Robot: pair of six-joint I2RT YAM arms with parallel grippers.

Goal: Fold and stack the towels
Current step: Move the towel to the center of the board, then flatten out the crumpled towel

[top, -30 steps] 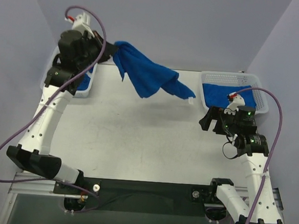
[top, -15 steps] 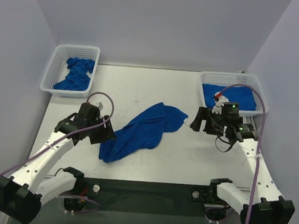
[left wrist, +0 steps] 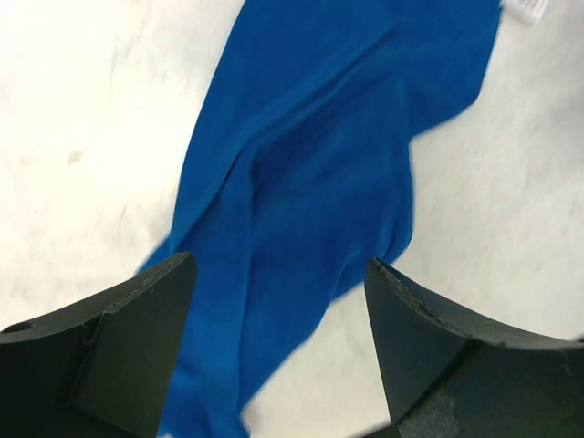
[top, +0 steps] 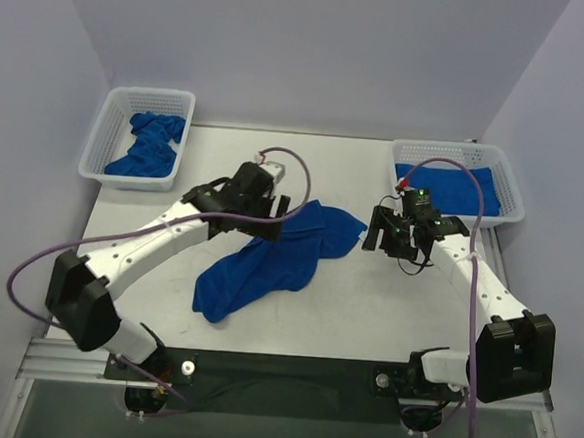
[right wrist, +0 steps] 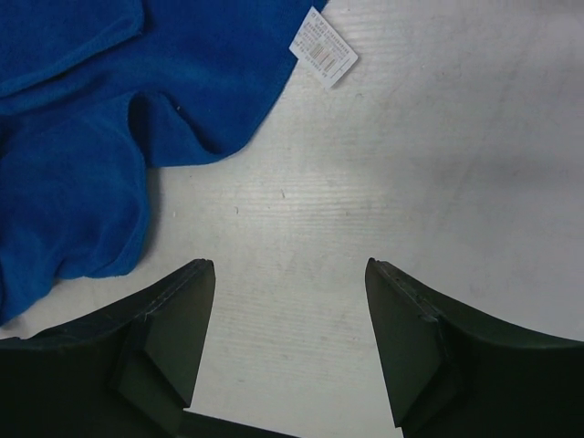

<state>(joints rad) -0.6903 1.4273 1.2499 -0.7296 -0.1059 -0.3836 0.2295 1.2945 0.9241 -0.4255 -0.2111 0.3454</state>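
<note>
One blue towel (top: pixel 259 267) lies crumpled in a long diagonal heap on the middle of the table. My left gripper (top: pixel 275 221) hovers open over its upper part. In the left wrist view, blue towel (left wrist: pixel 310 164) fills the gap between the open fingers of the left gripper (left wrist: pixel 278 263), which hold nothing. My right gripper (top: pixel 373 235) stands open just right of the towel's corner. In the right wrist view, the right gripper (right wrist: pixel 288 265) has bare table between its fingers. The towel (right wrist: pixel 82 137) and its white tag (right wrist: pixel 323 46) lie ahead to the left.
A white mesh basket (top: pixel 113 126) at the back left holds rumpled blue towels (top: pixel 149 144). A second white basket (top: pixel 505 184) at the back right holds a flat blue towel (top: pixel 454 190). The right arm's purple cable loops above that basket.
The left arm brought the towel from high by the left basket down onto the table, let go and opened, then moved to its upper part. The right gripper moved left toward the tagged corner.
</note>
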